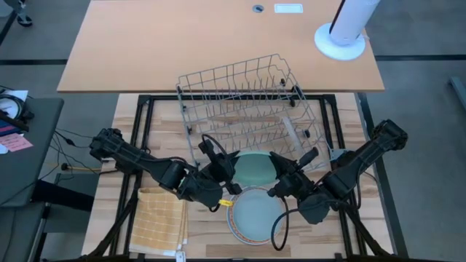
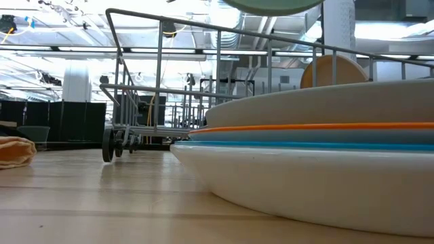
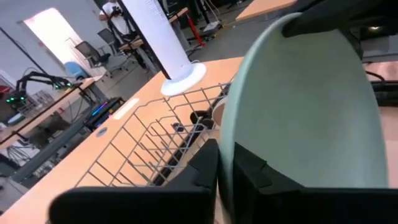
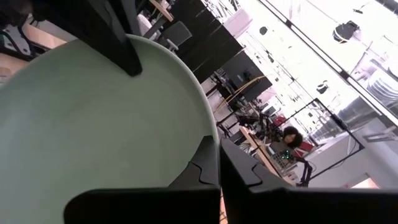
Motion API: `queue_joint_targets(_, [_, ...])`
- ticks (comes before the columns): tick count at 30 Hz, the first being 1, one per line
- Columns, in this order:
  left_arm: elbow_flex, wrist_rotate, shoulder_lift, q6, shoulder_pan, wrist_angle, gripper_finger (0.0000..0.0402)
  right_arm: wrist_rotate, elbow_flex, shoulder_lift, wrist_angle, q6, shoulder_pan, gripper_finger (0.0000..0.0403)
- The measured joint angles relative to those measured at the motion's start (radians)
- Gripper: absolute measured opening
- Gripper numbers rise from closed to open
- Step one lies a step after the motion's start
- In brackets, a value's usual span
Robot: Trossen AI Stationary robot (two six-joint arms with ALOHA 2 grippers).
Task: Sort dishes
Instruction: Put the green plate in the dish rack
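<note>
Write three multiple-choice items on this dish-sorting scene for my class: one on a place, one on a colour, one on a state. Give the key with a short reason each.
1. Where does the yellow checked cloth lie?
A. inside the wire rack
B. on the table beside the plate stack, on the left arm's side
C. on top of the plates

2. What colour is the plate held up by the arms?
A. pale green
B. orange-red
C. black

3. How is the pale green plate held?
A. lying flat on the stack
B. standing in the wire rack
C. gripped at its rim by both tools

Key: 1 B, the high view shows it next to the stack. 2 A, both wrist views show a pale green face. 3 C, the left tool and the right tool each pinch its edge, short of the wire rack.
</note>
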Motion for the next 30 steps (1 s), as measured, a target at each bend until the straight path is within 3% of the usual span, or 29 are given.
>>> queue_joint_targets(7, [0.000, -0.012, 0.000, 0.039, 0.004, -0.002, 0.0005, 0.000, 0.000, 0.000, 0.003, -0.035, 0.005, 0.0012])
queue_joint_targets(17, [0.000, -0.089, -0.033, 0.293, -0.026, 0.056, 0.0002, 0.000, 0.000, -0.018, 0.098, -0.076, 0.108, 0.0122])
queue_joint_targets(22, [0.000, -0.167, -0.060, 0.455, -0.049, 0.049, 0.0001, 0.001, 0.000, -0.051, 0.099, 0.032, 0.172, 0.0162])
queue_joint_targets(26, [0.000, -0.097, -0.093, 0.604, -0.041, 0.102, 0.0001, 0.001, 0.000, -0.051, 0.095, 0.125, 0.260, 0.0180])
queue_joint_targets(30, [0.000, 0.074, -0.100, 0.814, 0.009, 0.206, 0.0001, 0.000, 0.000, -0.058, 0.096, 0.128, 0.346, 0.0187])
